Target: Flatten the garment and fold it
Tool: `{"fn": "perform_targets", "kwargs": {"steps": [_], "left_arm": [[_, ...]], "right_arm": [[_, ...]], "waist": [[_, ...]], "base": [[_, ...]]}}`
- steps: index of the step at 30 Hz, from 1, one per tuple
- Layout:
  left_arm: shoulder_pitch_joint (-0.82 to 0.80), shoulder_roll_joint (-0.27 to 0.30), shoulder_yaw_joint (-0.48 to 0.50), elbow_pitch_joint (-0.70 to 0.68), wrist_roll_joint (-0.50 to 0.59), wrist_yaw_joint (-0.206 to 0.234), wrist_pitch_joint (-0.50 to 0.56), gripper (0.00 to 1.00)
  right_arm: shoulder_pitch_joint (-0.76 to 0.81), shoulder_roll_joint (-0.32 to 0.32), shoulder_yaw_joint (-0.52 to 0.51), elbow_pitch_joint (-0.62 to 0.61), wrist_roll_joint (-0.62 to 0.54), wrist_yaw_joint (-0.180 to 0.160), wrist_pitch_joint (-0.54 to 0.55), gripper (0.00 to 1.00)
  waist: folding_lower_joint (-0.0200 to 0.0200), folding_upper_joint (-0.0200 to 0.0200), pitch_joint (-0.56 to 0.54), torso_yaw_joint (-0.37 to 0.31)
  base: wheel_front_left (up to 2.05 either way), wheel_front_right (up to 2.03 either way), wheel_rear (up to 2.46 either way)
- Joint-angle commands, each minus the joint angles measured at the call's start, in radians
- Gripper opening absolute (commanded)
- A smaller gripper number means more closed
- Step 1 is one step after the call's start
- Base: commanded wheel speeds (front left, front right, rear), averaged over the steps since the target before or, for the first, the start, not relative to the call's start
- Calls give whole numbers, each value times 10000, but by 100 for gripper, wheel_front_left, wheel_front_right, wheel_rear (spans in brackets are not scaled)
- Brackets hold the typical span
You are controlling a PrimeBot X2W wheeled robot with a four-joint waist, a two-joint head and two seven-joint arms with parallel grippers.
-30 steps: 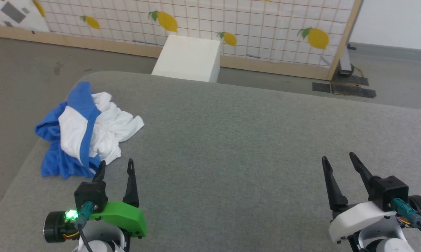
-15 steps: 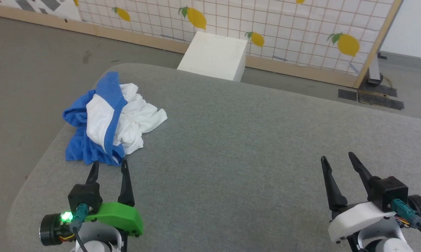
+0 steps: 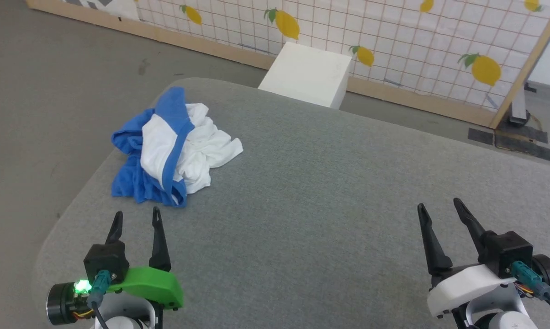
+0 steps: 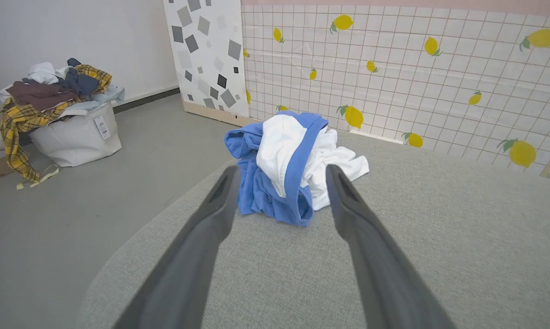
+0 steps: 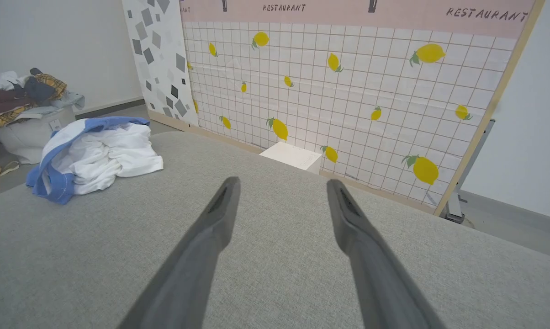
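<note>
My left gripper (image 3: 136, 212) is over the near left part of the grey padded table (image 3: 311, 214). Its two fingers are spread wide and they hold nothing. The garment (image 3: 174, 146) lies in a crumpled heap near the far left corner of the table, a little ahead of these fingertips and not touching them. The white part is bunched toward the right side of the heap. The blue cloth lies at the left and the near side, and one blue band runs across the white. In the left wrist view the heap stands between my two fingers, beyond their tips.

My right gripper (image 3: 438, 204) is over the near right part of the table, well apart from the garment, and its fingers are also spread and empty.

Behind the far edge a white box (image 3: 309, 73) stands on the floor, before a tiled panel with lemons (image 3: 393, 32). On the floor to the left stands a pale bag full of clothes (image 4: 74, 132).
</note>
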Motion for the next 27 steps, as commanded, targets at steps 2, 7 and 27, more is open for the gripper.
{"fn": "perform_targets", "kwargs": {"steps": [2,7,27], "left_arm": [[124,89,-6,47,-198,134,-156,100],[189,115,-45,57,-259,232,-251,100],[330,212,-185,-5,-679,770,-632,100]], "right_arm": [[-98,9,40,56,116,-11,-102,100],[-80,9,81,85,175,-12,-176,100],[-147,12,103,78,313,-14,-342,100]], "waist": [[0,0,-55,204],[0,0,-98,448],[-1,0,-37,1340]], "base": [[0,0,0],[0,0,0],[0,0,0]]}}
